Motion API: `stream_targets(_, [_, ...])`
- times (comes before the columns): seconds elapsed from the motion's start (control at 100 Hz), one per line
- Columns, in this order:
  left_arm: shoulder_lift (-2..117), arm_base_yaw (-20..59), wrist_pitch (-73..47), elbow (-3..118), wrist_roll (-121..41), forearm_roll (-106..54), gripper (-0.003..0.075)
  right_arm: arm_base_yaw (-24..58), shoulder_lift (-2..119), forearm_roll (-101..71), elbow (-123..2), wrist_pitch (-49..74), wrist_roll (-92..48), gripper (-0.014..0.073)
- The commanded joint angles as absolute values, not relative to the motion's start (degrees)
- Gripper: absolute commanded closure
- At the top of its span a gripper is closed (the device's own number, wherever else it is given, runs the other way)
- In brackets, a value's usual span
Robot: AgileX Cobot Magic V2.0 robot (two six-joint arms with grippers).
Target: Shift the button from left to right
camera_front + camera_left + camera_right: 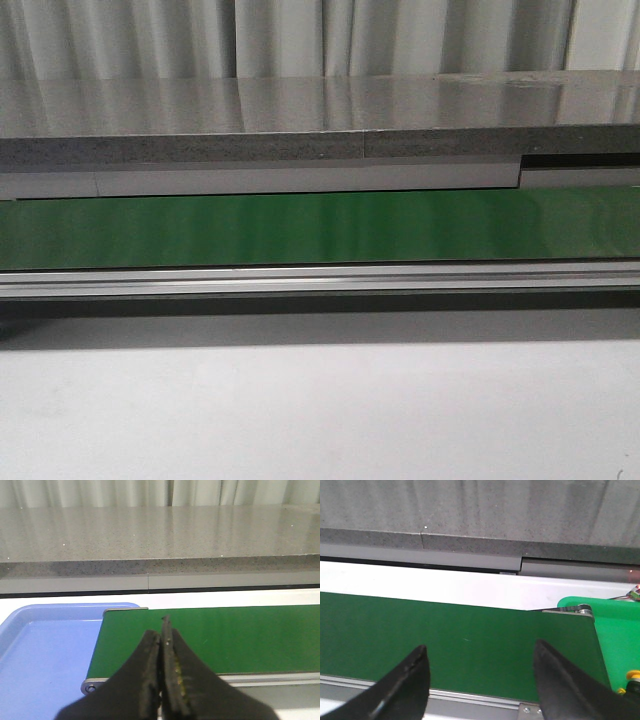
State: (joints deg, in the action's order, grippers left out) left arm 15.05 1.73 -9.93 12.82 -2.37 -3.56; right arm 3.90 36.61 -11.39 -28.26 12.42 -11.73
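my left gripper (162,680) is closed on nothing over the belt (210,635) beside a blue tray (40,650); my right gripper (480,680) gapes. only a yellow bit (633,675) in the green tray (620,630) hints at the button, so i might grab blind and miss

A dark green belt (320,228) is showing under a speckled grey counter (300,120). At lower left of the left wrist view a blue tray (40,650) is showing. At the right wrist view's lower right, a yellow bit, possibly the button (633,675), is peeking out.
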Motion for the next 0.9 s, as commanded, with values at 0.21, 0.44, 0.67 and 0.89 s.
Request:
stream_targets(0.21, [15.56, 2.24, -5.1, 14.44, -2.58, -4.07, 0.0741, 4.04, 20.25, -13.45, -23.64, 11.29, -11.82, 0.027])
stream_targets(0.44, [15.56, 2.24, -5.1, 14.44, -2.58, -4.07, 0.0741, 4.04, 18.11, -13.45, -23.64, 13.24, -11.82, 0.0553])
stream_targets(0.67, [15.56, 2.24, -5.1, 14.44, -2.58, -4.07, 0.0741, 4.04, 18.11, -13.45, -23.64, 13.14, -11.82, 0.066])
stream_targets(0.89, [15.56, 2.24, -5.1, 14.44, -2.58, -4.07, 0.0741, 4.04, 18.11, -13.45, -23.64, 13.14, -11.82, 0.066])
